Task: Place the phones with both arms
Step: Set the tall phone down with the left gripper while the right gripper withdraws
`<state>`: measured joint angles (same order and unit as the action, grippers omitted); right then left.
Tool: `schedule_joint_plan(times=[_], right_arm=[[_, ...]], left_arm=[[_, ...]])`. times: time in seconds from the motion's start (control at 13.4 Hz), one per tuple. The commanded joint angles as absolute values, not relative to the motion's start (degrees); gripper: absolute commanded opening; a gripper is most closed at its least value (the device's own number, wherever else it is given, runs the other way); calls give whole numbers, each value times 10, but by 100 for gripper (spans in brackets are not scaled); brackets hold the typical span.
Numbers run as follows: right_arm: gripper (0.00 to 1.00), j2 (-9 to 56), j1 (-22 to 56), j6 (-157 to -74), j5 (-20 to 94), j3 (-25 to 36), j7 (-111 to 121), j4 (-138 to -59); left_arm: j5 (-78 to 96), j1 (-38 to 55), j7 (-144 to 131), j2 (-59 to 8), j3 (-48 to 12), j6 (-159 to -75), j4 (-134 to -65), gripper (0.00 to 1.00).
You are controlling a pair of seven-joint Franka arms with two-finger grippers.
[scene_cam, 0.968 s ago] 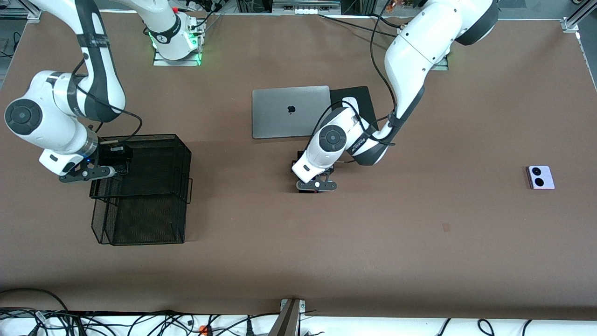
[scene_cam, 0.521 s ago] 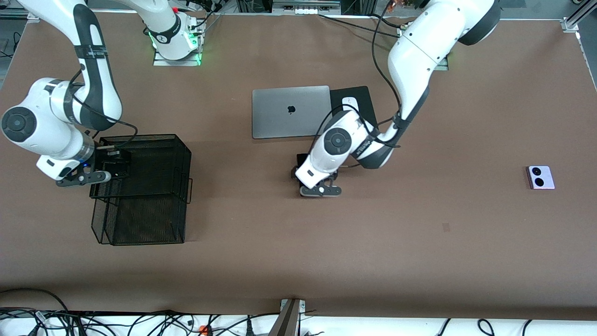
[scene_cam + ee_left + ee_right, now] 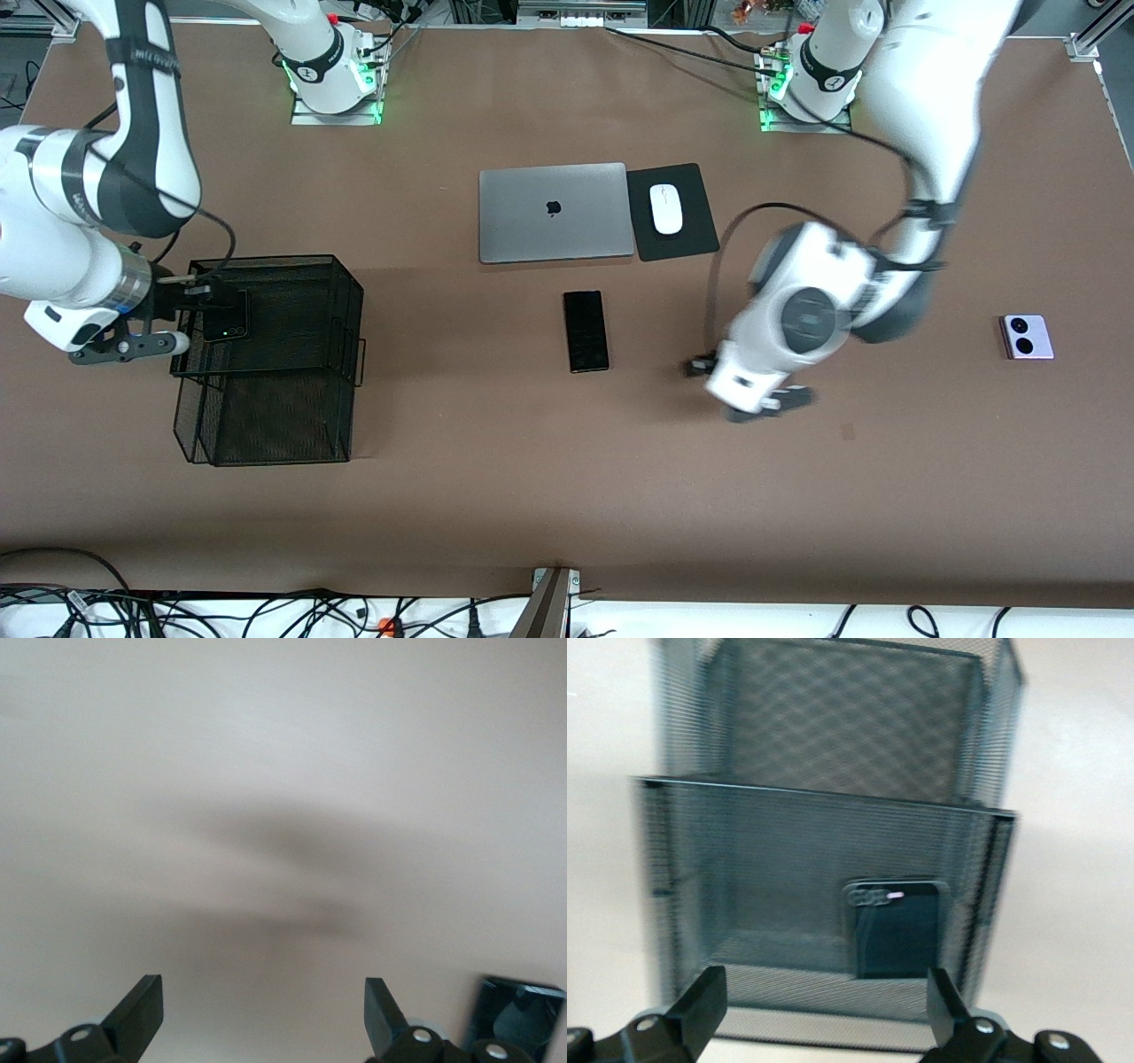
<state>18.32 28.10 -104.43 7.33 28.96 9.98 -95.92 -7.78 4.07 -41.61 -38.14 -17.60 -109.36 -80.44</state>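
I see the left pincer (image 3: 749, 399) released, over bare surface (image 3: 532, 496) between the long slim black phone (image 3: 586, 330) and the lavender-white phone (image 3: 1027, 337) — both lying flat. My right pincer (image 3: 133, 332) is released too, beside the mesh tray (image 3: 266, 354), where the small black phone (image 3: 897, 927) rests in the upper tier.

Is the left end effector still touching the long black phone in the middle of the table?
Apart. The front view shows the left end effector over bare table toward the left arm's end, a clear stretch of brown tabletop between it and the long black phone, which lies alone near the laptop.
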Motion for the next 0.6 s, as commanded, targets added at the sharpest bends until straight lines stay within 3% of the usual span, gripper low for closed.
schedule_joint_plan(times=[0.0, 0.3, 0.52], right_arm=[[100, 189, 282, -984, 77, 213, -19, -898], [100, 209, 296, -991, 68, 83, -237, -865], [100, 258, 350, -1013, 62, 52, -356, -817]], left_arm=[[-91, -29, -380, -351, -185, -1036, -819, 100], [-91, -115, -282, -335, -185, -975, -806, 100], [-102, -145, -218, -328, -176, -928, -794, 100]])
